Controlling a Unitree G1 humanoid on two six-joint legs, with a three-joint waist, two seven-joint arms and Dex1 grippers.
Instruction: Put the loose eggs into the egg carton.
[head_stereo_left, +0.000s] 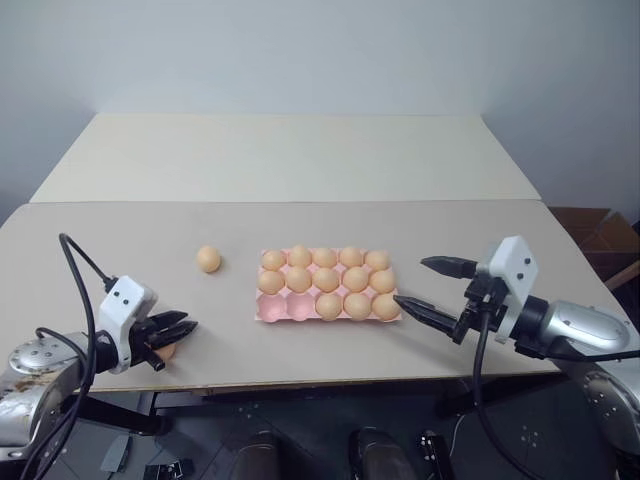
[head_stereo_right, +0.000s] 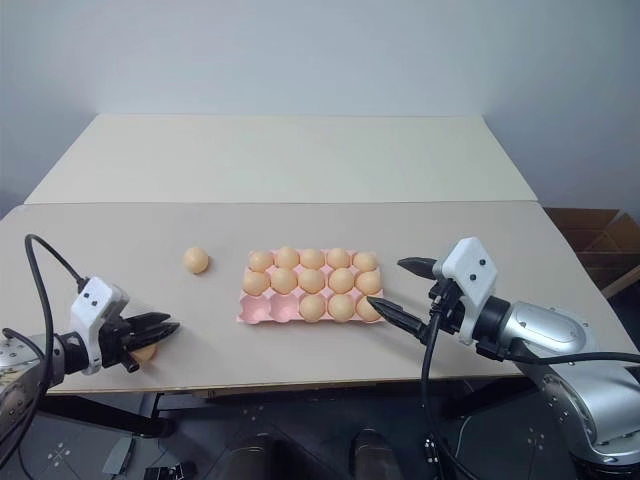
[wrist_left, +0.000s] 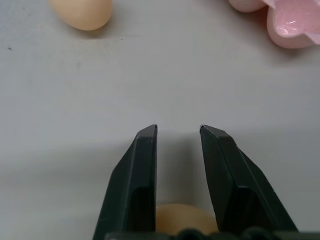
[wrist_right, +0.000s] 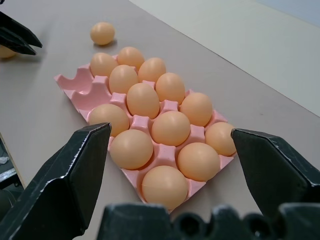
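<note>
The pink egg carton (head_stereo_left: 283, 312) lies at the table's middle and holds several eggs; its two front-left cups are bare. One loose egg (head_stereo_left: 208, 259) rests on the table just left of the carton. Near the table's front left edge, my left gripper (head_stereo_left: 185, 324) is partly closed above another loose egg (head_stereo_left: 166, 350), which sits beneath the fingers (wrist_left: 145, 165) close to their base. My right gripper (head_stereo_left: 411, 281) hovers just right of the carton, open wide, with nothing between its fingers. The right wrist view looks over the carton's (wrist_right: 80, 82) filled cups.
A second, paler table (head_stereo_left: 300, 150) butts against the far side. A cardboard box (head_stereo_left: 600, 235) stands beyond the right edge. Bare tabletop lies between my left gripper and the carton.
</note>
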